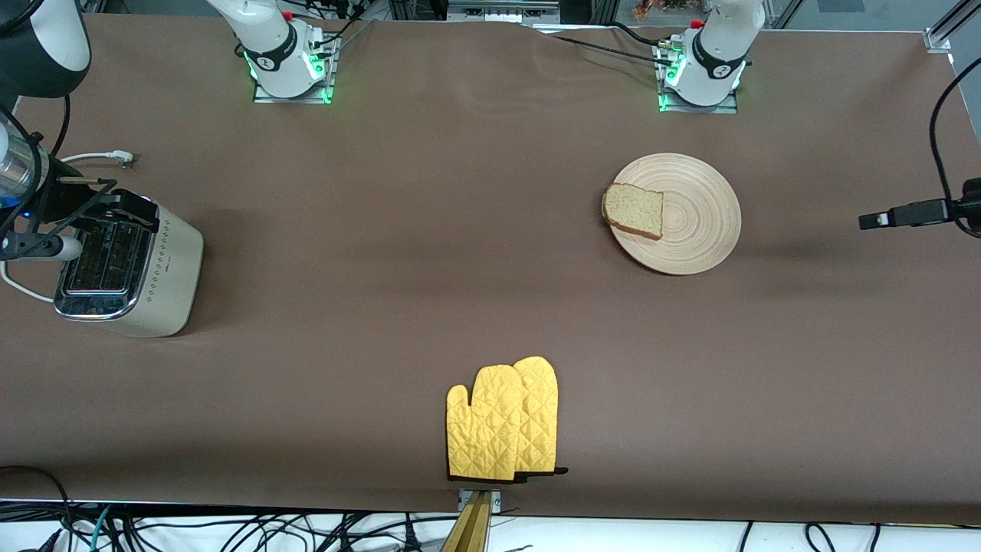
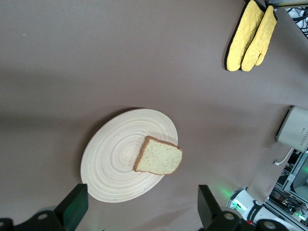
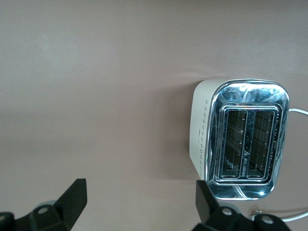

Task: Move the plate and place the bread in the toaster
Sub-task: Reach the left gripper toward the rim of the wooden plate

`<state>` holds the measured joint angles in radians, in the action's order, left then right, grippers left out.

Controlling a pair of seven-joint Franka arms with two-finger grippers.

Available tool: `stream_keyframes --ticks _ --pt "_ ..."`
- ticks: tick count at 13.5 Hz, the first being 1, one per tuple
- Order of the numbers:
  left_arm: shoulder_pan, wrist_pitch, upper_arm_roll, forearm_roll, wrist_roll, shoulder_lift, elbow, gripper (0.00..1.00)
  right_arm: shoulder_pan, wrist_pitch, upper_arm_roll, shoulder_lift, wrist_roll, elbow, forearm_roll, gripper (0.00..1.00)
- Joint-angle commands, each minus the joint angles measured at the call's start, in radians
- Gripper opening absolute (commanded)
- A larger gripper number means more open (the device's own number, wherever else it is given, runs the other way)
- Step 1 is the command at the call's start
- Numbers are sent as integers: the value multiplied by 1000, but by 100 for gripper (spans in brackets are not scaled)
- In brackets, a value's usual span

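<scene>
In the front view the right arm's wrist covers part of the toaster [image 1: 138, 268] at the right arm's end of the desk [image 1: 398, 253], hiding one corner of its chrome top, and its white cord [image 1: 100, 157] runs partly out of sight under the arm. The left gripper [image 2: 139, 211] shows in the front view only as a dark piece at the picture's edge, and in its own wrist view its fingers [image 2: 74, 204] are cut off low in the picture; they stand wide apart and hold nothing, above the desk to one side of the plate [image 1: 693, 222]. The bread [image 1: 633, 210] lies on that plate, overhanging the rim toward the right arm's end. The right gripper [image 3: 139, 202] hangs over the toaster and the desk beside it, its fingers [image 3: 72, 197] likewise spread and empty. A pair of yellow oven mitts [image 1: 502, 422] lies near the desk's edge closest to the front camera.
</scene>
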<state>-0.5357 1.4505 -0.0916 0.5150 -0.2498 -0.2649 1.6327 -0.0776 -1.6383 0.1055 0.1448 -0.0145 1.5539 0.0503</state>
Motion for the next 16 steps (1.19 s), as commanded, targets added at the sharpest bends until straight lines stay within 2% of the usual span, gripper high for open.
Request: stream_keyframes --ticks 1,2,5,7,9,10,12,16 --pt "-78 -2 -10 100 -139 -16 56 100 -5 6 5 9 -10 -23 0 100" --pt "-120 -4 -10 150 -191 -37 65 100 -5 6 5 9 -10 -23 -1 100" --pt "-164 -7 -10 186 -375 -85 120 100 -5 5 5 10 -10 -23 -1 100" --pt "-208 -7 -10 270 -477 -132 171 100 -5 6 5 10 -10 -23 -1 100" --pt "-236 -9 -10 287 -647 -200 209 100 -5 6 5 10 -10 -25 -1 100" --pt "-239 -6 -10 295 -707 -227 238 93 -4 6 5 10 -10 -25 -1 100" --pt "-242 -1 -10 376 -770 -282 286 92 -4 6 5 10 -10 -25 -1 100" --pt "-238 166 -17 404 -940 -286 459 92 -5 5 5 10 -12 -25 -1 100"
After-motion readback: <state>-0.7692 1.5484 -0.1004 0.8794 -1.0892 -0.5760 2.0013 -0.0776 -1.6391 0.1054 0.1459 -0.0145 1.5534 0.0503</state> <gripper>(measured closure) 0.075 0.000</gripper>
